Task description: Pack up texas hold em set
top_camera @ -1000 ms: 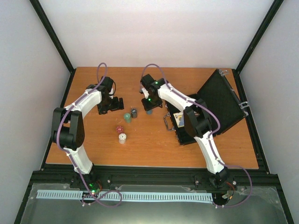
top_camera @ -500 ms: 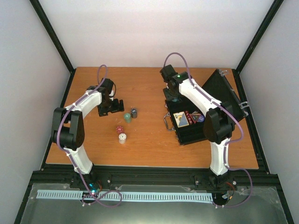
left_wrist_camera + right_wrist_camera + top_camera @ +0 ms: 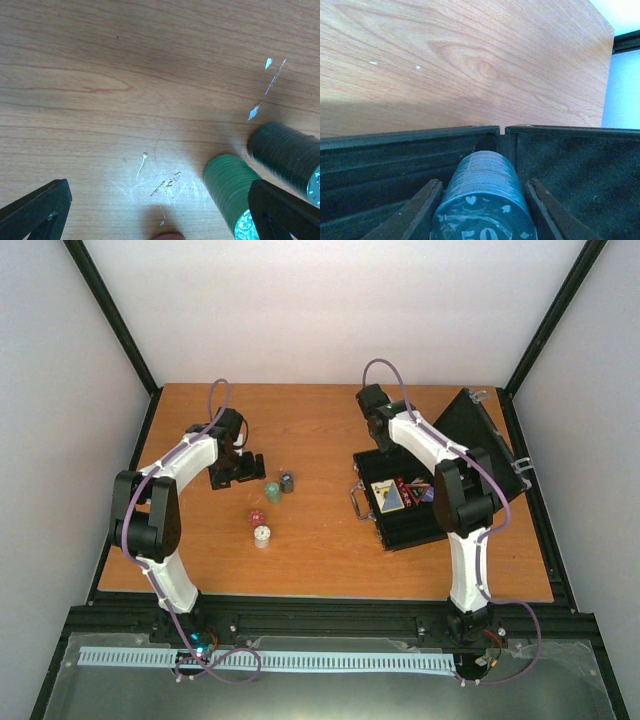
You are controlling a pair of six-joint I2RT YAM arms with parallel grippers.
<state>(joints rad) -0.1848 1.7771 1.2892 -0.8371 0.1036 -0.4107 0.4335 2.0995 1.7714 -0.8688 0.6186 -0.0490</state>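
Your right end effector (image 3: 481, 215) grips blue round chip stack (image 3: 482, 175) | black briefcase tray (image 3: 395, 150) just below it | left end effector (image 3: 160, 215) spread wide

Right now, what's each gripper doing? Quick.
Left gripper: open, holding nothing.
Right gripper: closed on a blue chip stack, over the open case.
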